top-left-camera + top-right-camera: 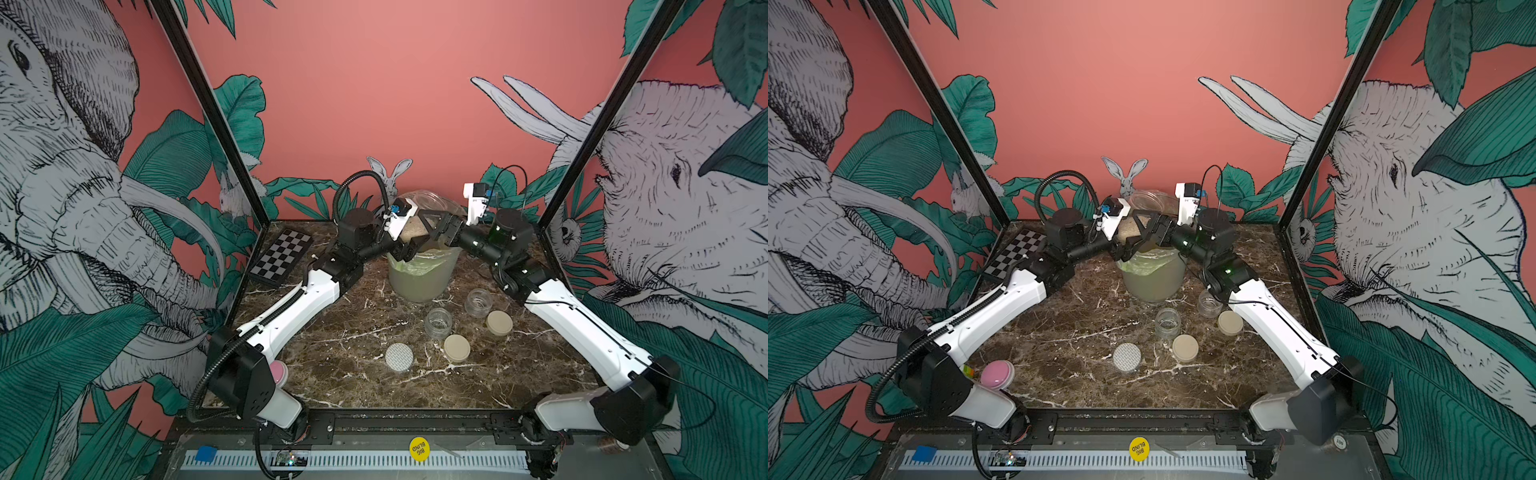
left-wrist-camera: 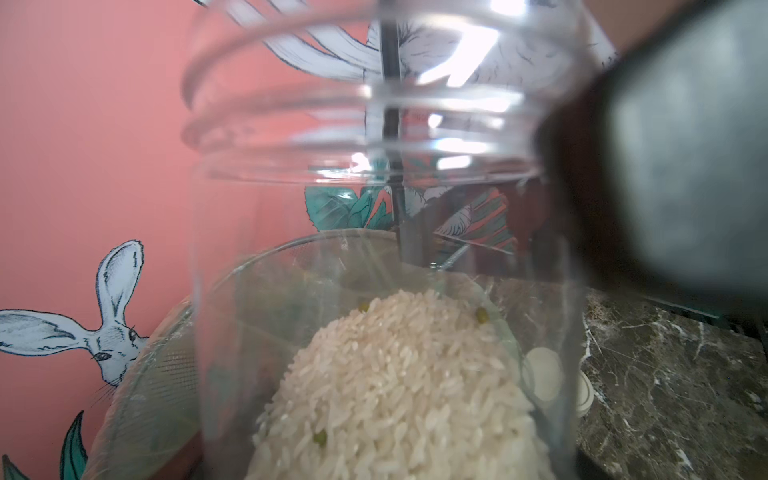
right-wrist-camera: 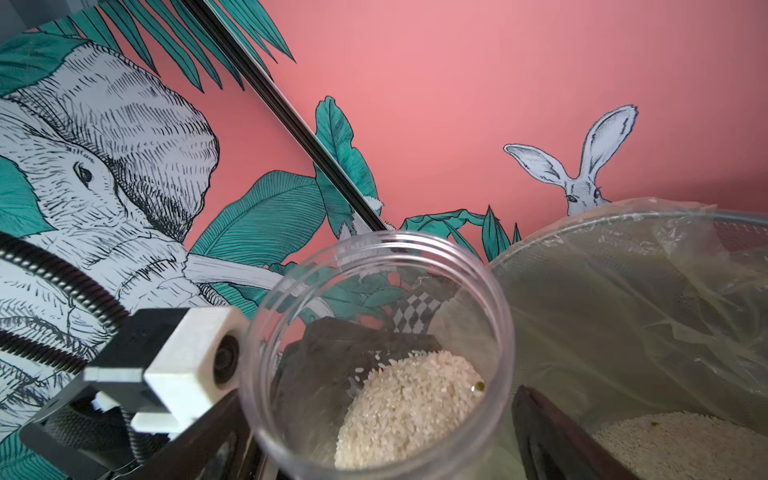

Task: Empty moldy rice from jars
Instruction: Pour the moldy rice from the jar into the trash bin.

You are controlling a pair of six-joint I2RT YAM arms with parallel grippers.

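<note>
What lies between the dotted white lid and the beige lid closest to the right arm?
The other beige lid lies there, flat on the marble, touching neither the dotted lid nor the rightmost beige lid. Both top views show it.

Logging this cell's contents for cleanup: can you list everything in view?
table: 1, brown marble
bin: 1, translucent, green bag, table back
tall jar: 1, clear, lidless, tilted over bin
moldy rice: off-white, in tall jar; more in bin
squat jars: 2, clear, empty, before bin
beige lids: 2, beside squat jars
dotted lid: 1, white, on table
checkerboard: 1, black-white, back left
pink button: 1, front left
left gripper: shut on tall jar
right gripper: jaws astride tall jar, contact unclear
</note>
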